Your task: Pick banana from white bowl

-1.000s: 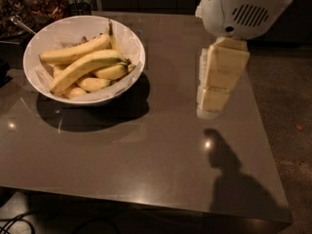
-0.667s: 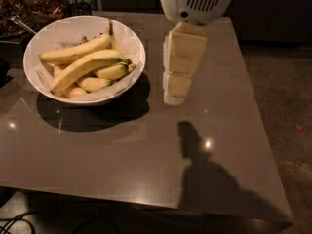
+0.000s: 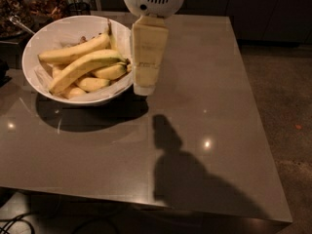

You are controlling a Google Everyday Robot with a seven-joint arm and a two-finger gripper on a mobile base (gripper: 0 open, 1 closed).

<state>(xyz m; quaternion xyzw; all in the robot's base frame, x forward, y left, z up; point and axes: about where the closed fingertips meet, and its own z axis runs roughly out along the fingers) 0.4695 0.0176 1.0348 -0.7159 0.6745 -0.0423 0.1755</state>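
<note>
One white bowl point(image 3: 34, 77), about five bananas point(image 3: 84, 66), one tool point(image 3: 145, 86) at its rim.

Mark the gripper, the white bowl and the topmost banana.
gripper point(image 3: 145, 87): camera view, its lower end, beside the bowl's rim.
white bowl point(image 3: 58, 28): camera view, bare back inner wall.
topmost banana point(image 3: 84, 65): camera view, middle of its length.
</note>
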